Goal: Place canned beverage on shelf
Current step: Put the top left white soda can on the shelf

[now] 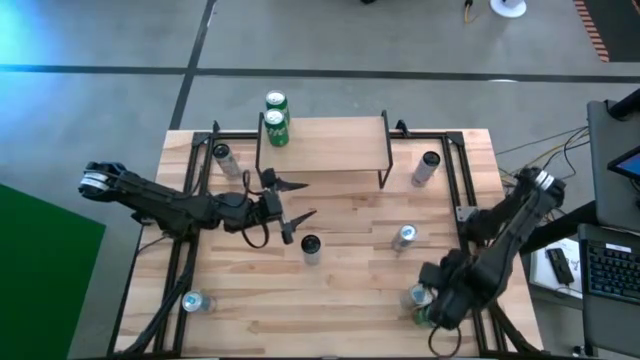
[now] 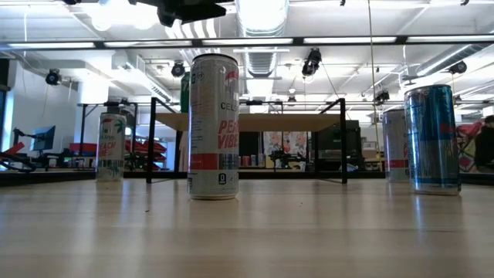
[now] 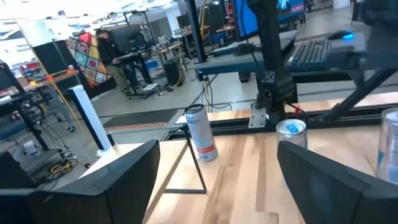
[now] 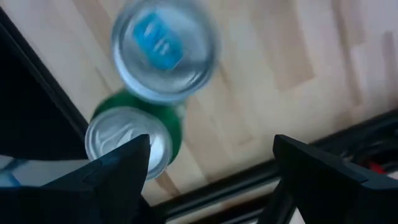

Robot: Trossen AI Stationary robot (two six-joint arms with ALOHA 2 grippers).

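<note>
The shelf (image 1: 322,140) stands at the table's far middle, and it also shows in the low view (image 2: 247,121). Two green cans (image 1: 276,115) show at its left end. My left gripper (image 1: 295,205) is open and empty just in front of the shelf's left part, above the table and far-left of a dark-topped can (image 1: 311,247). My right gripper (image 1: 432,305) is open at the near right corner, above two cans standing side by side. In the right wrist view these are a silver can with a blue tab (image 4: 165,53) and a green can (image 4: 127,140).
More cans stand on the table: far left (image 1: 222,155), far right (image 1: 428,165), right of centre (image 1: 403,237) and near left (image 1: 195,302). A black metal frame (image 1: 462,190) runs along the table's edges. A keyboard and cables (image 1: 610,265) lie off the right side.
</note>
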